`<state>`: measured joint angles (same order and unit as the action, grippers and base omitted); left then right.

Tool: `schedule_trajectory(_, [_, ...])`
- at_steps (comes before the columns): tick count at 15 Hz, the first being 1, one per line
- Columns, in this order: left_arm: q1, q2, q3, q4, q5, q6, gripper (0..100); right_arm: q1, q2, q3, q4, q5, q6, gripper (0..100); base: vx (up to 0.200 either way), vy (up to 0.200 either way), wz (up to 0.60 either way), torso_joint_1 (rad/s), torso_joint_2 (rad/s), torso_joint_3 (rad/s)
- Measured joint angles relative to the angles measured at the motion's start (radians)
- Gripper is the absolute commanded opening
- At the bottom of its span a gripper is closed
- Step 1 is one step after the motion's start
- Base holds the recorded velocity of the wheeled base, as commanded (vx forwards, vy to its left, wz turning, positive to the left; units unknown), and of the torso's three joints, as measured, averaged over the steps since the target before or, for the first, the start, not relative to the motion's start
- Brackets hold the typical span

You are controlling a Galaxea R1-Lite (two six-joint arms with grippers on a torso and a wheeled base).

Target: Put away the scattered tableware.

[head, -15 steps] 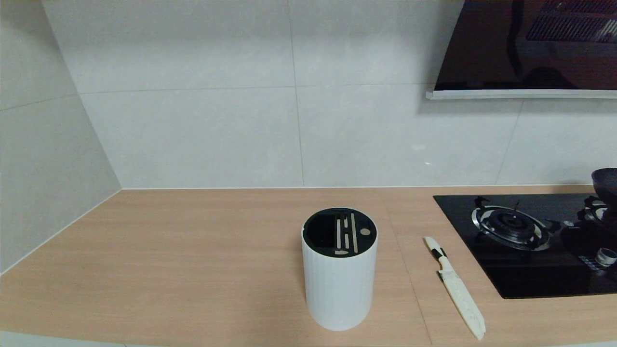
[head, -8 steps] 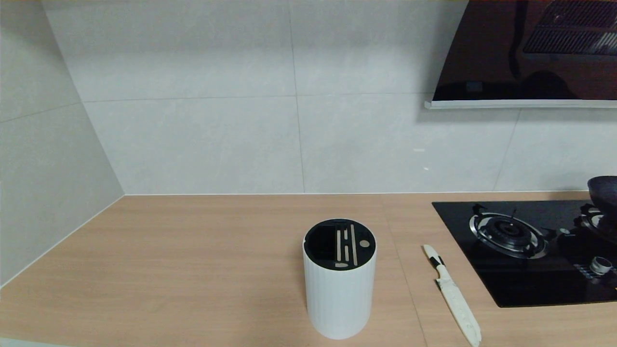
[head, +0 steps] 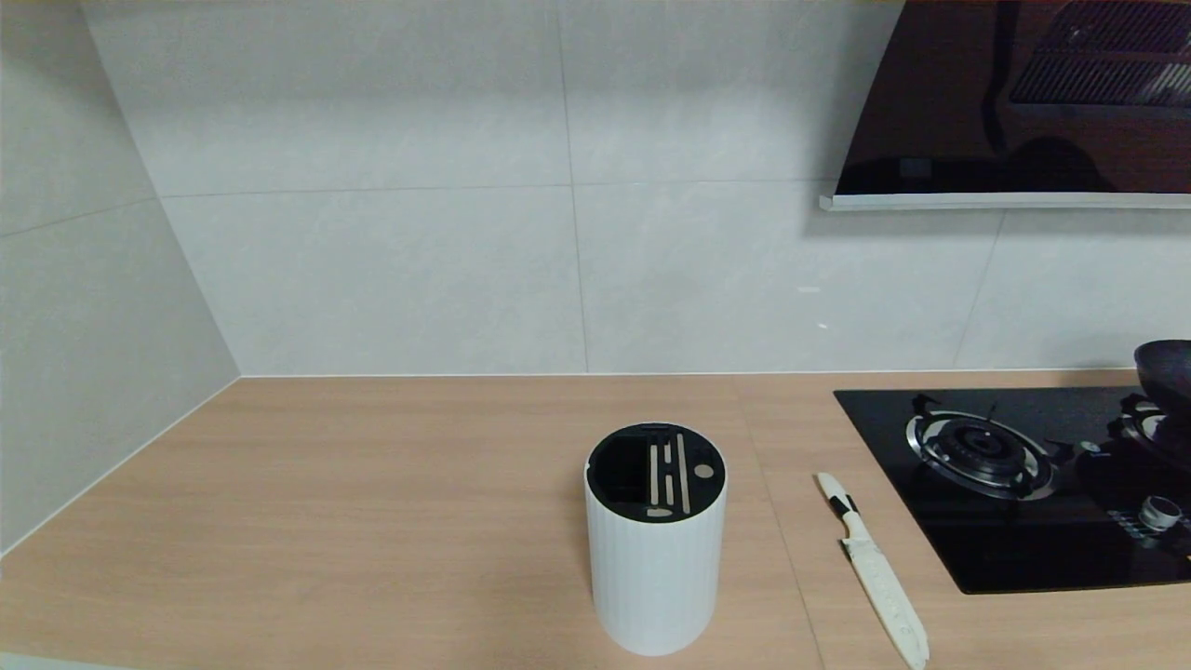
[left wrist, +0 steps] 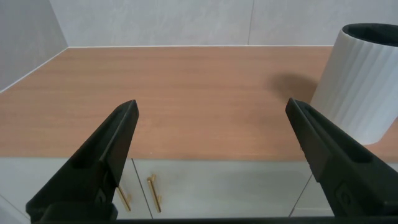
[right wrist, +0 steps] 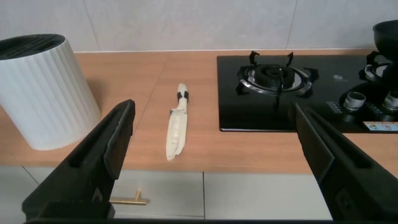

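A cream knife (head: 870,564) with a black band on its handle lies flat on the wooden counter (head: 372,484), between the holder and the hob. It also shows in the right wrist view as the knife (right wrist: 176,122). A white ribbed round knife holder (head: 656,538) with a black slotted top stands upright left of it; its slots look empty. My left gripper (left wrist: 211,124) is open, held off the counter's front edge, with the holder (left wrist: 364,81) ahead to one side. My right gripper (right wrist: 214,127) is open too, before the counter's edge, short of the knife.
A black gas hob (head: 1014,475) with burners (head: 982,447) is set in the counter at the right, with a dark pot (head: 1168,368) at its far right. A range hood (head: 1014,102) hangs above. Tiled walls close the back and left. Cabinet fronts with brass handles (left wrist: 152,193) sit below the counter.
Between 1.0 s and 0.5 s ago the whole head picture shifted downward, so the camera moved. Since then nothing has changed; knife and holder lie as before.
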<state>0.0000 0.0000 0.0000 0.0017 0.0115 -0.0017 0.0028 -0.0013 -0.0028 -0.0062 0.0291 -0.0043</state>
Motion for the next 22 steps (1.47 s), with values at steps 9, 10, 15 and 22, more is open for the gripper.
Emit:
schedule_trajectory(9, [0.0, 0.0, 0.0, 0.0, 0.0, -0.001, 100, 0.089, 0.446, -0.284, 0.047, 0.097, 0.007, 100, 0.0, 0.0, 0.0, 0.0, 0.0, 0.0])
schedule_trajectory(10, [0.0, 0.0, 0.0, 0.0, 0.0, -0.001, 100, 0.101, 0.548, -0.314, 0.036, 0.104, 0.007, 100, 0.0, 0.0, 0.0, 0.0, 0.0, 0.0])
schedule_trajectory(15, [0.0, 0.0, 0.0, 0.0, 0.0, -0.001, 100, 0.136, 1.036, -0.447, -0.095, 0.116, 0.004, 100, 0.0, 0.0, 0.0, 0.0, 0.0, 0.0])
schedule_trajectory(22, [0.0, 0.0, 0.0, 0.0, 0.0, -0.001, 100, 0.177, 1.698, -0.504, -0.436, 0.012, 0.009, 100, 0.0, 0.0, 0.0, 0.0, 0.0, 0.0])
